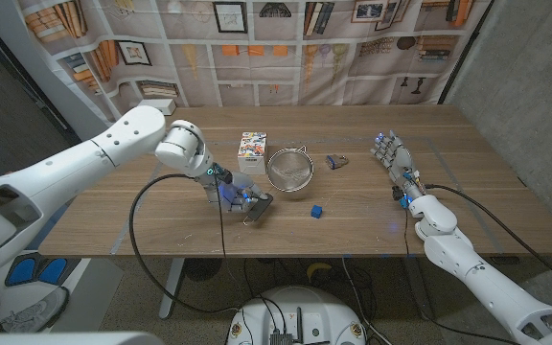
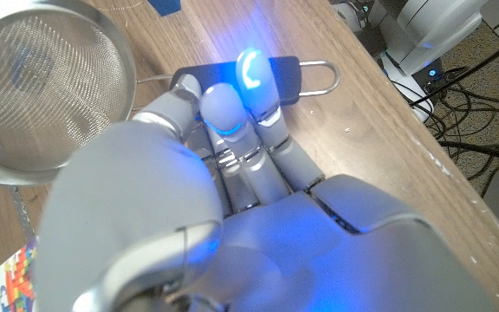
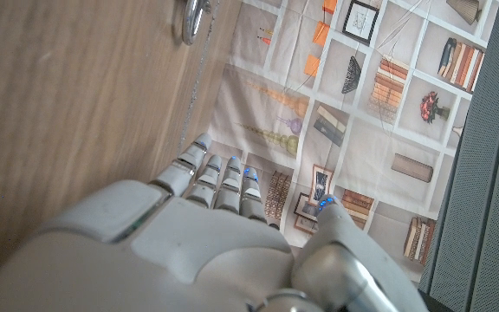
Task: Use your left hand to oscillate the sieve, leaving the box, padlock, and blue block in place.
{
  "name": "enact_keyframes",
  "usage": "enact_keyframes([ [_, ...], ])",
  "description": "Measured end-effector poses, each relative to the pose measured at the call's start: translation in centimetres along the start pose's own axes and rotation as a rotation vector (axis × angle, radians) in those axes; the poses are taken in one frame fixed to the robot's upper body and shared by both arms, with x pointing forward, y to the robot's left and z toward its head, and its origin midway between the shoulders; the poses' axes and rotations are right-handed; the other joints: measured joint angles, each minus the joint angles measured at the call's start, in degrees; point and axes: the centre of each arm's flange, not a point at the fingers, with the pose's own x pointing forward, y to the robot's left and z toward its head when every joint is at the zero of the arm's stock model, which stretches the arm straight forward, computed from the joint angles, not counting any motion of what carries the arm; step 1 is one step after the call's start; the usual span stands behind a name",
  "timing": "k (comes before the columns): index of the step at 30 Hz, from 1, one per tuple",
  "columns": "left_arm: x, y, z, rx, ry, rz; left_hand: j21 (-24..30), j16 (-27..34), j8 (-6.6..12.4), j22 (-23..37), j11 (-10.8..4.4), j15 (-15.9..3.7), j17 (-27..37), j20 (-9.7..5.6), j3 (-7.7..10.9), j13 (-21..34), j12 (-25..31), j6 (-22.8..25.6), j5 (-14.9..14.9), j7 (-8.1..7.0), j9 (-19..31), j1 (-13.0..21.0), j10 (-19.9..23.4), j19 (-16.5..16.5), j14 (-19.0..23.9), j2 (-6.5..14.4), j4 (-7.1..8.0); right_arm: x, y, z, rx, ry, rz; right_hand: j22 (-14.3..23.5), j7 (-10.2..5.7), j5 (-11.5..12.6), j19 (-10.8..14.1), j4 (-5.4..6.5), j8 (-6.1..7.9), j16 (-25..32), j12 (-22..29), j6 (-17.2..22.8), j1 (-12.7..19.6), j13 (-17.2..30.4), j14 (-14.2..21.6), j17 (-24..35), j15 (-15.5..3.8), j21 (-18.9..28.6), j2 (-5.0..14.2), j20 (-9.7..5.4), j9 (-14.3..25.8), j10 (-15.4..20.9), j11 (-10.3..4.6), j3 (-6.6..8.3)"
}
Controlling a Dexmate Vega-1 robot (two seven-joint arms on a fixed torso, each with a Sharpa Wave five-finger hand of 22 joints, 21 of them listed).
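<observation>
— So where does your left hand (image 1: 235,196) sit right now?

— On the sieve's handle (image 1: 258,204), down toward the near edge of the bench (image 1: 142,230). Your fingers (image 2: 249,104) lie along the dark grip and curl onto it, so you seem to be holding it, though the wrist view hides the underside of the grasp.

— And the sieve (image 1: 289,170) itself?

— Mid-bench, bowl resting on the wood, handle pointing back at you. Taking it by the handle makes sense: you can swing the bowl without reaching over anything.

— What's close enough to worry about?

— Your box (image 1: 252,149) stands just beside the rim on the far side, the padlock (image 1: 336,161) lies near it toward the right, and the blue block (image 1: 316,211) sits apart, nearer you. Keep the swings small, I'd say.

— Right hand (image 1: 398,170)?

— Parked by the right edge, fingers out straight, holding nothing.
</observation>
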Motion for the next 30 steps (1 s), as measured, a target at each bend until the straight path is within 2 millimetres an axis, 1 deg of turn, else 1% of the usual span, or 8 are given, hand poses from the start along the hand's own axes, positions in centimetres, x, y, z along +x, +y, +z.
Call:
enact_keyframes([
  [7, -0.1, 0.2, 0.3, 0.010, -0.018, -0.025, 0.43, 0.00, -0.07, -0.18, 0.00, 0.00, 0.18, 0.18, 0.00, -0.09, -0.01, 0.00, 0.00, 0.00, 0.02, 0.02, 0.00, -0.19, 0.00, 0.02, 0.00, -0.3, 0.2, 0.2, -0.002, -0.001, -0.003, 0.00, 0.00, 0.00, 0.00, 0.15, 0.00, 0.00, 0.00, 0.00, 0.00, 0.00, 0.00, 0.00, 0.00, 0.00, 0.00, 0.00, 0.00, 0.00, 0.00, 0.15],
  [13, -0.1, 0.2, 0.4, 0.019, -0.036, -0.050, 0.43, 0.00, -0.21, -0.29, 0.00, 0.02, 0.12, -0.03, -0.01, -0.15, -0.06, -0.01, -0.02, 0.01, 0.06, 0.26, 0.00, -0.40, -0.02, 0.11, 0.00, -0.5, 0.3, 0.3, -0.006, 0.000, -0.004, 0.00, -0.01, 0.00, 0.00, 0.15, 0.00, 0.00, 0.00, 0.00, 0.00, 0.00, 0.00, -0.01, 0.00, 0.00, 0.00, 0.00, 0.00, 0.00, 0.00, 0.15],
  [16, -0.1, 0.2, 0.5, 0.028, -0.047, -0.065, 0.43, 0.00, -0.21, -0.29, 0.00, 0.02, 0.11, -0.03, 0.47, -0.20, -0.18, -0.10, -0.05, 0.10, 0.41, 0.26, 0.00, -0.40, -0.02, 0.11, 0.00, -0.6, 0.4, 0.4, -0.007, 0.000, -0.002, 0.00, -0.01, 0.00, 0.00, 0.15, 0.00, 0.00, 0.00, 0.00, 0.00, 0.00, 0.01, -0.18, 0.00, 0.00, 0.00, 0.00, 0.00, 0.00, 0.00, 0.15],
  [19, -0.2, 0.1, 0.6, 0.036, -0.058, -0.080, 0.62, 0.00, -0.22, -0.29, 0.00, 0.02, 0.26, 0.27, 0.47, -0.19, -0.19, -0.10, -0.06, 0.11, 0.41, 0.26, 0.00, -0.71, -0.02, 0.11, 0.00, -0.7, 0.5, 0.4, -0.008, 0.000, -0.001, 0.00, -0.01, 0.00, 0.00, 0.15, 0.00, 0.00, 0.00, 0.00, 0.01, 0.00, 0.01, -0.17, 0.00, 0.00, 0.00, 0.00, 0.00, 0.00, 0.00, 0.15],
  [23, -0.3, 0.1, 0.8, 0.048, -0.072, -0.099, 0.87, -0.20, -0.25, -0.29, 0.00, 0.08, 0.26, 0.27, 0.47, -0.19, -0.11, -0.10, -0.06, 0.11, 0.80, 0.38, 0.00, -0.71, -0.33, 0.09, 0.00, -0.8, 0.7, 0.5, -0.010, 0.000, 0.002, 0.00, -0.01, 0.00, 0.00, 0.15, 0.00, 0.00, 0.00, 0.00, 0.01, 0.00, 0.01, -0.17, 0.00, 0.00, 0.00, 0.00, 0.00, 0.00, 0.00, 0.15],
  [30, -0.7, 0.1, 1.1, 0.061, -0.093, -0.126, 1.01, -0.41, 0.02, -0.29, 0.00, 0.09, 0.10, 0.27, 0.47, -0.18, 0.06, -0.10, -0.06, 0.11, 0.90, 0.38, 0.00, -0.71, -0.32, 0.09, 0.00, -1.0, 0.9, 0.6, -0.013, 0.001, 0.002, 0.00, -0.01, 0.00, 0.00, 0.15, 0.00, 0.00, 0.00, 0.00, 0.01, -0.30, 0.01, -0.17, 0.00, 0.00, 0.00, 0.00, 0.00, 0.00, 0.00, 0.15],
])
